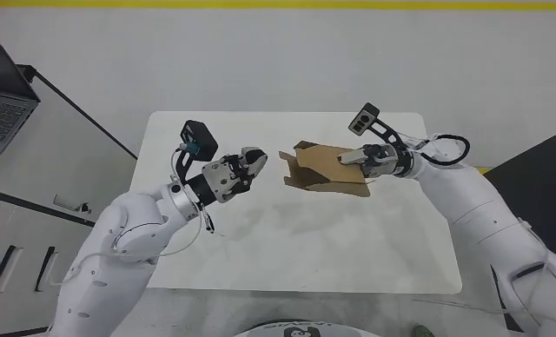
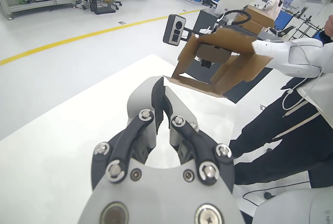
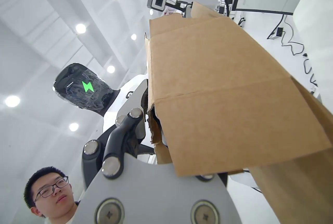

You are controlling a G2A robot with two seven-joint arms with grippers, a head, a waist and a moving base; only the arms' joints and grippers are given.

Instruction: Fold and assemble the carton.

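1. The right gripper (image 1: 349,156) grips one end of the brown carton (image 1: 323,169) and holds it over the back right part of the worktop (image 1: 347,250).
2. The carton is tilted and partly opened, with loose flaps at its free end, which points toward the middle of the worktop.
3. The left gripper (image 1: 258,160) hangs over the worktop left of the middle. Its fingers (image 2: 158,95) are pressed together on nothing, just beside the carton's free flap and apart from it.
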